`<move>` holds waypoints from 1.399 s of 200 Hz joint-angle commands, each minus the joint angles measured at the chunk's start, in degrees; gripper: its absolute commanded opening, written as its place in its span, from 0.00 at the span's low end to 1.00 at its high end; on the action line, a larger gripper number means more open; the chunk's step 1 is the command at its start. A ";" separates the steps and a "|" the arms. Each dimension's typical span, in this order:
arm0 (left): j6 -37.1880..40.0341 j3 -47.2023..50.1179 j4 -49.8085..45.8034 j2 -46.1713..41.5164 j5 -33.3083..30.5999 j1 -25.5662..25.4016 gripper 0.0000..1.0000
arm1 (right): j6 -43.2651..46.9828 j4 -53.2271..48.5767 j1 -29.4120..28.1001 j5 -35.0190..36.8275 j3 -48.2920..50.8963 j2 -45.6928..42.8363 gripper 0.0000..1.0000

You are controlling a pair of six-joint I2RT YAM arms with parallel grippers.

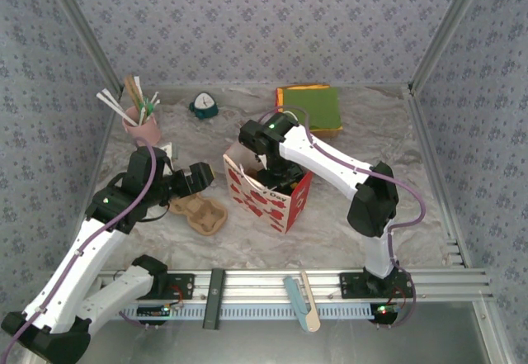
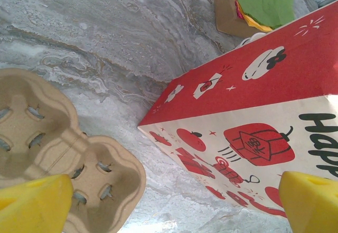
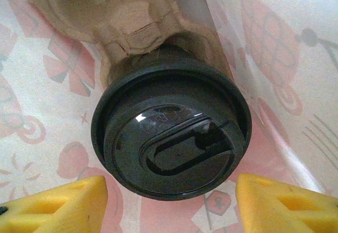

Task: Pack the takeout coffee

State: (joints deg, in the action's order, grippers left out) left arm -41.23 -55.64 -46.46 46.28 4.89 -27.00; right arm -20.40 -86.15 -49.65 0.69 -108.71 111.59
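Both jaw pairs are standing spread. I am holding the right gripper [image 3: 170, 204] inside the bag [image 1: 256, 195] over the lidded cup [image 3: 171, 138], the left gripper [image 2: 173, 201] near the carrier [image 2: 63, 143].

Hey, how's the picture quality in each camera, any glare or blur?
Top view: even light, sharp. Left wrist view: the bag is crisp, the yellow fingertips blurred. Right wrist view: dim pinkish light, small glints on the black lid.

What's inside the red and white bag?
In the bag is a round black cup lid against a brown cardboard carrier, with the right gripper open over it. The lid hides the cup underneath and whatever is in it.
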 commanded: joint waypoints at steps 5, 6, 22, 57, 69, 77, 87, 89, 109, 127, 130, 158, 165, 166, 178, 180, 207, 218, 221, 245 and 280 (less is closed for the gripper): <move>-0.49 0.24 1.02 -0.10 0.74 0.31 1.00 | -0.89 -2.05 -0.36 0.91 -1.51 -2.14 0.66; -0.50 0.25 1.02 -0.12 0.74 0.34 1.00 | -0.92 -2.03 -0.36 0.90 -1.51 -2.16 0.66; -0.47 0.23 1.03 -0.05 0.74 0.29 1.00 | -0.95 -2.12 -0.36 0.94 -1.60 -2.31 0.64; -0.54 0.22 1.19 0.10 1.00 0.31 1.00 | -1.13 -2.22 -0.41 0.97 -1.75 -2.41 0.64; -0.47 0.24 1.11 0.04 1.03 0.32 1.00 | -1.22 -2.27 -0.45 1.05 -1.86 -2.50 0.64; -0.38 0.28 1.03 0.04 0.92 0.34 1.00 | -1.22 -2.36 -0.52 1.01 -1.95 -2.52 0.64; -0.41 0.27 1.03 -0.01 0.92 0.30 1.00 | -1.21 -2.44 -0.46 1.06 -2.12 -2.52 0.64; -0.42 0.27 1.07 0.03 0.92 0.29 1.00 | -1.22 -2.44 -0.45 1.00 -2.23 -2.52 0.63; -0.45 0.37 1.18 0.00 0.94 0.37 1.00 | -1.22 -2.58 -0.54 1.06 -2.46 -2.47 0.58; -0.36 0.36 1.19 0.05 1.01 0.35 1.00 | -1.22 -2.83 -0.59 1.20 -2.73 -2.52 0.58; -0.41 0.39 1.17 0.05 1.00 0.29 1.00 | -1.28 -2.84 -0.54 1.23 -2.78 -2.56 0.58; -0.35 0.53 1.27 0.11 0.92 0.30 1.00 | -1.39 -3.05 -0.59 1.29 -3.26 -2.69 0.55; -0.35 0.52 1.35 0.18 0.92 0.32 1.00 | -1.39 -3.07 -0.60 1.28 -3.40 -2.69 0.52; -0.39 0.48 1.36 0.20 0.96 0.30 1.00 | -1.39 -3.07 -0.61 1.26 -3.42 -2.69 0.52; -0.30 0.53 1.39 0.29 0.92 0.31 1.00 | -1.48 -2.99 -0.55 1.41 -3.48 -2.85 0.51; -0.33 0.57 1.44 0.28 0.92 0.29 1.00 | -1.48 -2.98 -0.61 1.42 -3.50 -2.87 0.51; -0.33 1.27 1.52 0.15 0.96 0.29 1.00 | -1.05 -3.32 -0.46 1.57 -4.50 -2.72 0.47; -0.30 1.65 1.54 0.04 0.96 0.31 1.00 | -0.75 -3.54 -0.46 1.51 -5.16 -2.44 0.47; -0.33 1.83 1.54 0.04 0.93 0.33 1.00 | -0.61 -3.50 -0.41 1.48 -5.38 -2.36 0.47; -0.34 2.83 1.84 -0.49 0.50 0.29 1.00 | 0.38 -3.76 -0.36 1.35 -7.13 -1.49 0.45; -0.43 3.91 1.89 -0.82 -0.27 0.29 1.00 | 1.88 -5.10 -0.27 2.12 -12.06 0.53 0.45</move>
State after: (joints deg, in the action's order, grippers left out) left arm -41.47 -52.53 -45.76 46.19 5.06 -27.00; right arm -20.12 -88.47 -49.91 1.37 -116.57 110.91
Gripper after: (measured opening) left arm 0.997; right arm 0.448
